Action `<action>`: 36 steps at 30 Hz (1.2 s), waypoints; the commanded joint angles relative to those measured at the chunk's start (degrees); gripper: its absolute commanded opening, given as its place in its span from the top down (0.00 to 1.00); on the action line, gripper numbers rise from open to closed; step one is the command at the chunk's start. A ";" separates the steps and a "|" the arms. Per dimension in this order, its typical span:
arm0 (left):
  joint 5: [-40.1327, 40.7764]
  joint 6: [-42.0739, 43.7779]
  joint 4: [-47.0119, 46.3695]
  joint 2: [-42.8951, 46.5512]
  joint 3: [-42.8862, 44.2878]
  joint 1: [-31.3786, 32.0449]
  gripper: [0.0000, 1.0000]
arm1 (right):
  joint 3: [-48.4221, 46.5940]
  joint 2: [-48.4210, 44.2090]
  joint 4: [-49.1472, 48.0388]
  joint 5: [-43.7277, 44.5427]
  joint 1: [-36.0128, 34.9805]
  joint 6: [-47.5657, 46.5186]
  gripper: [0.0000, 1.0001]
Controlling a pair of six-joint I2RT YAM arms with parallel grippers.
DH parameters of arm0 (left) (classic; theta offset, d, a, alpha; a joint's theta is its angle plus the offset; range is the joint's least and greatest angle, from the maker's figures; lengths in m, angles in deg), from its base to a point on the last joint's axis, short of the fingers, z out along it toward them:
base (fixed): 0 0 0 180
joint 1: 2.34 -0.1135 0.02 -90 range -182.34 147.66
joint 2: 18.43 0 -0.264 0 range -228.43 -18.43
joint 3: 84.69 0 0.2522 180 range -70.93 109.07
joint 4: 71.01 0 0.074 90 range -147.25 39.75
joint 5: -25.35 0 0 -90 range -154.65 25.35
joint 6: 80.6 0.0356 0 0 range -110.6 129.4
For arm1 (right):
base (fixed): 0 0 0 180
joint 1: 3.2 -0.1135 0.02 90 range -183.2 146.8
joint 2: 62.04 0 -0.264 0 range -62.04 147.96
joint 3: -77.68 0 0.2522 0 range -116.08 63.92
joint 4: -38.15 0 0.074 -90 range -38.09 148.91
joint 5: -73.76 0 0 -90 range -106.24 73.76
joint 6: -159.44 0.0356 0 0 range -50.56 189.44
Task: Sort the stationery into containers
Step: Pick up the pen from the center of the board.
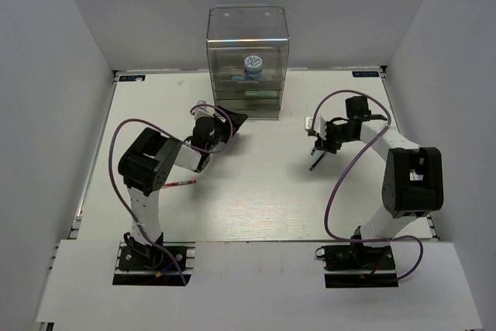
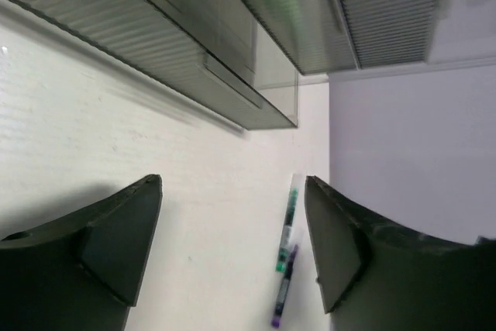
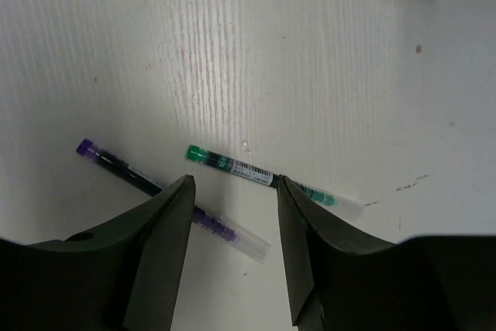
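Right wrist: right end effector (image 3: pixel 234 187) open over slim green-capped pen (image 3: pixel 256 174) and purple-capped pen (image 3: pixel 124 167), mid ribbed white worktop (image 3: pixel 310 52), edges far; left end effector (image 2: pixel 232 184) open.

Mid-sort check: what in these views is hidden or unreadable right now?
Top view: what lies in the drawers, too small and behind smoky plastic.
Top view: one end of the red pen, under the left arm.
Right wrist: middle of the purple pen and of the green pen, behind the fingers.
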 commanded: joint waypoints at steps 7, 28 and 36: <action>-0.95 10.62 24.29 19.97 -6.08 0.35 0.00 | -8.10 6.53 13.62 3.28 0.96 -37.67 0.49; 19.45 -19.95 84.71 48.90 -4.85 -0.97 0.00 | -26.65 24.63 27.17 18.49 -0.45 -65.54 0.53; 20.59 -23.92 89.03 53.38 -6.60 -0.97 0.00 | -27.09 25.08 25.42 15.95 -1.50 -69.59 0.53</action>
